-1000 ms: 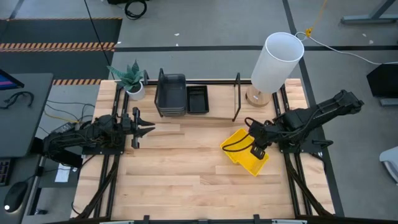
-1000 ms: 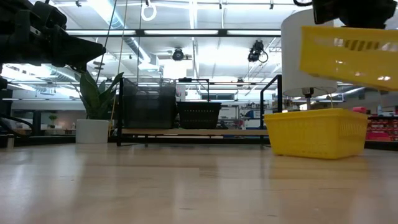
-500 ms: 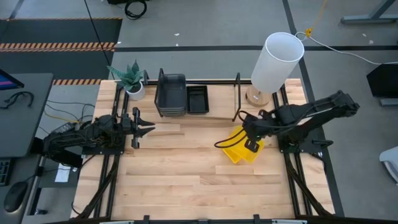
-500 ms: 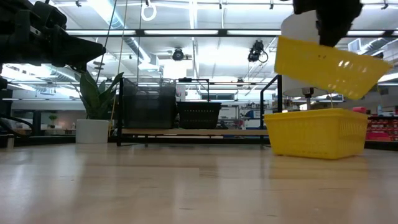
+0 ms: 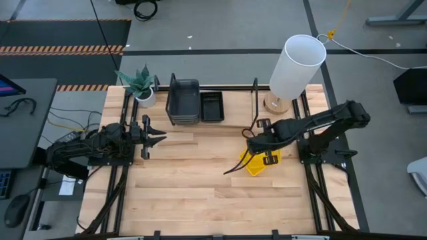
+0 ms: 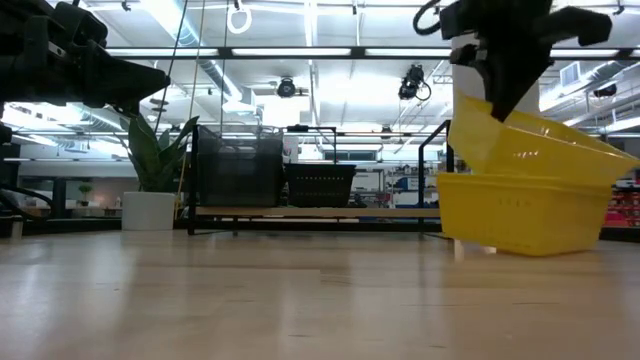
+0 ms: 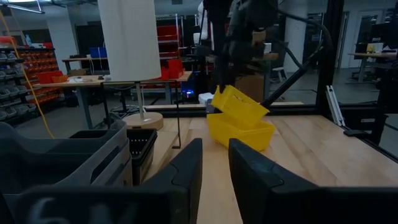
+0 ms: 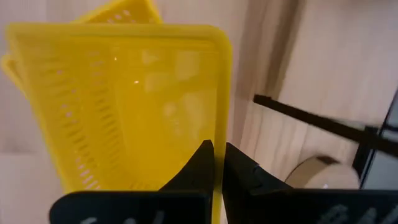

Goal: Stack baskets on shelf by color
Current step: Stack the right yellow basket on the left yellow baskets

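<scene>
Two yellow baskets sit at about 3 o'clock on the table (image 5: 187, 193): the right gripper (image 5: 256, 141) pinches the rim of a tilted yellow basket (image 6: 530, 140), its low edge dipping into the yellow basket on the table (image 6: 520, 212). The shelf (image 5: 213, 105) at 12 o'clock holds stacked grey baskets (image 5: 183, 101) and a black basket (image 5: 212, 107), with bare rack beside them. The left gripper (image 5: 155, 139) waits at 9 o'clock, fingers partly spread and empty. Bare wood fills the middle and near side. A white cylinder (image 5: 297, 65) and potted plant (image 5: 140, 83) flank the shelf.
</scene>
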Controlling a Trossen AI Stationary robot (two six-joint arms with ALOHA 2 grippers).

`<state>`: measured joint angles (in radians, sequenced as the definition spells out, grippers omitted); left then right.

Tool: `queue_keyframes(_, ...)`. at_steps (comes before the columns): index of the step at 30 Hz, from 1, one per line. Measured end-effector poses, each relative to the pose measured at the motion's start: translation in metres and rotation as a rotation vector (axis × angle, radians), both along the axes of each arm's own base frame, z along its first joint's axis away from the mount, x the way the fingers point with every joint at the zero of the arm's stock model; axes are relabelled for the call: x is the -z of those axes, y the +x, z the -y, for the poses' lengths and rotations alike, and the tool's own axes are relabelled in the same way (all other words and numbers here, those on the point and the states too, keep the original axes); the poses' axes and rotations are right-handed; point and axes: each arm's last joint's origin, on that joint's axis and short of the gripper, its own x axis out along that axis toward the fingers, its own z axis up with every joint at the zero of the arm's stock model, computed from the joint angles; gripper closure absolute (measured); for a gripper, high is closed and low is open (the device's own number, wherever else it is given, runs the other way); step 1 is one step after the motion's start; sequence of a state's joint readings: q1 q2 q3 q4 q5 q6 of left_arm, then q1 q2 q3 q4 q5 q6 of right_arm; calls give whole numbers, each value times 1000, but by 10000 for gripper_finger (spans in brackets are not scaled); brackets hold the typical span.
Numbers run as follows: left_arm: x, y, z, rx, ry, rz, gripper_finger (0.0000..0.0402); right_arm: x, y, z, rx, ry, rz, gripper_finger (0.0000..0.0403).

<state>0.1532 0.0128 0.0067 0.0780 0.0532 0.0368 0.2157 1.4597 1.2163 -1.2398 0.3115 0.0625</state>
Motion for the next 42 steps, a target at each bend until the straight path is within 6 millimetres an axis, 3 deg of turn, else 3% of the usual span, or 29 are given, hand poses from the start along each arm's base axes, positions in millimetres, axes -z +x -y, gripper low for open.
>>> queue_keyframes(14,0,0,0,0,0,0,320,21,13,-11,-112,94,-120,387)
queue_keyframes(20,0,0,0,0,0,2,313,23,15,-14,-43,112,-96,381)
queue_keyframes(28,-1,0,0,0,1,5,320,23,15,-14,60,125,-70,344)
queue_keyframes(42,-1,0,0,0,1,6,316,23,15,-13,66,115,-66,321)
